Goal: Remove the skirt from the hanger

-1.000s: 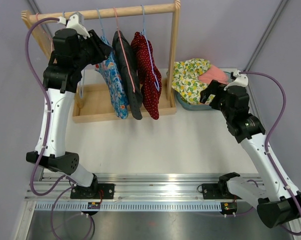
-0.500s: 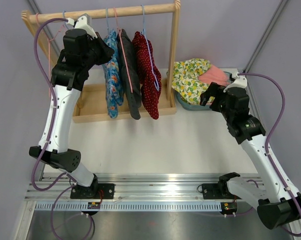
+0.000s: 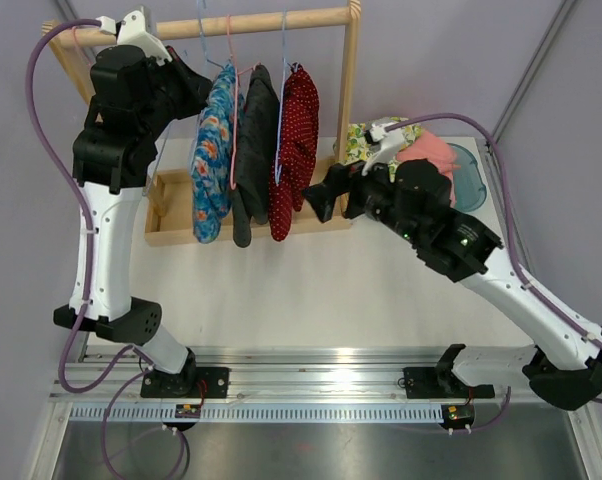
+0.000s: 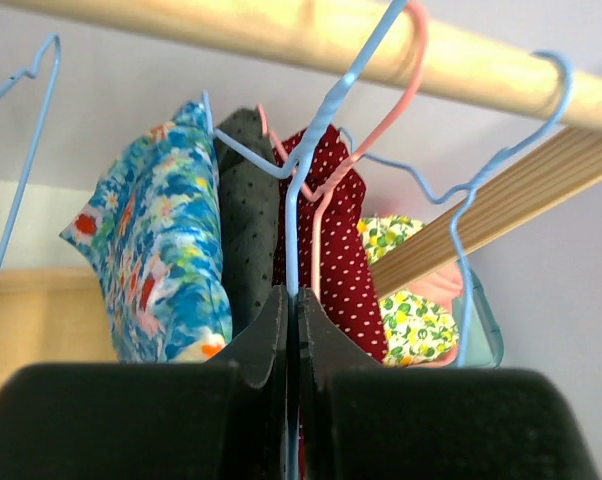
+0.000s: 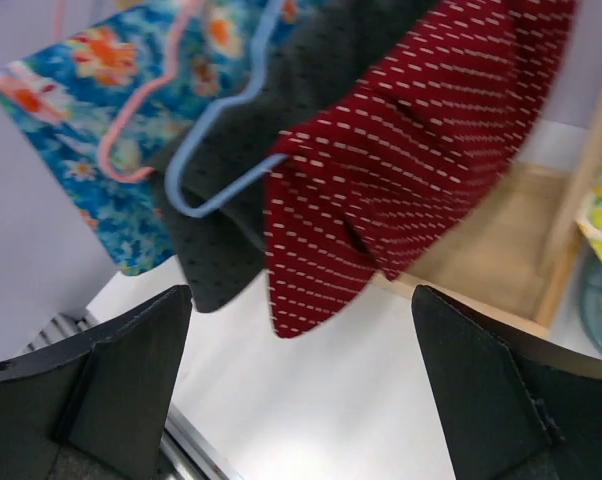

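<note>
Three skirts hang on wire hangers from the wooden rail [image 3: 251, 22]: a blue floral one [image 3: 211, 150], a dark dotted one [image 3: 251, 150] and a red dotted one [image 3: 293, 140]. My left gripper [image 3: 196, 85] is up at the rail. In the left wrist view it [image 4: 292, 310] is shut on the stem of a blue hanger [image 4: 326, 110], whose shoulder runs toward the floral skirt [image 4: 156, 250]. My right gripper [image 3: 326, 195] is open and empty beside the red skirt's lower part. In the right wrist view [image 5: 301, 400] the red skirt [image 5: 401, 170] hangs just ahead of it.
The rack's wooden base tray [image 3: 176, 215] lies under the skirts, and its right post [image 3: 349, 90] stands beside my right gripper. A blue basin [image 3: 476, 165] behind the right arm holds a lemon-print cloth [image 3: 366, 140] and a pink cloth [image 3: 431, 150]. A pink hanger [image 4: 381, 115] crosses the held one.
My right arm has swung left from the basin to the red skirt. My left gripper has risen at the rail, and the skirts have swung left at their lower ends.
</note>
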`<state>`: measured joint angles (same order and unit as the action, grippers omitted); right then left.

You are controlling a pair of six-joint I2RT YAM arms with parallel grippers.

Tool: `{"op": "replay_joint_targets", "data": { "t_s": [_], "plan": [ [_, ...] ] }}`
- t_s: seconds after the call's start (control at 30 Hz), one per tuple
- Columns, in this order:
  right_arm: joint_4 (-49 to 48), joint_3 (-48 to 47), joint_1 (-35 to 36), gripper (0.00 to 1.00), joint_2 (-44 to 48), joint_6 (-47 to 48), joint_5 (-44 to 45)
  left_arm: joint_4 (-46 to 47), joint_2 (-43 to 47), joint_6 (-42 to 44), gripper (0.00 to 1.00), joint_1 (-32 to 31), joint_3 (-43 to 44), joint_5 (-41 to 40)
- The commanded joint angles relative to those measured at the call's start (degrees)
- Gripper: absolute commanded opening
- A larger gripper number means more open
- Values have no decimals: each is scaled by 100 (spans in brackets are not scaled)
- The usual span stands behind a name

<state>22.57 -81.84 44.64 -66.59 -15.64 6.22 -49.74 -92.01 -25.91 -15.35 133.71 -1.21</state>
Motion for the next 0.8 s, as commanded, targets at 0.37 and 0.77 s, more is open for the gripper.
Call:
{"op": "replay_joint_targets", "data": {
  "t_s": [0.37, 0.77],
  "plan": [
    [-332, -2862, 2426, 99, -2815, 685, 1487, 289, 649, 139, 0, -29, 85, -54],
    [-358, -3611, 2549, 100, -3703, 843, 1769, 333, 1000, 192, 0, -20, -143, 25]
  ]
}}
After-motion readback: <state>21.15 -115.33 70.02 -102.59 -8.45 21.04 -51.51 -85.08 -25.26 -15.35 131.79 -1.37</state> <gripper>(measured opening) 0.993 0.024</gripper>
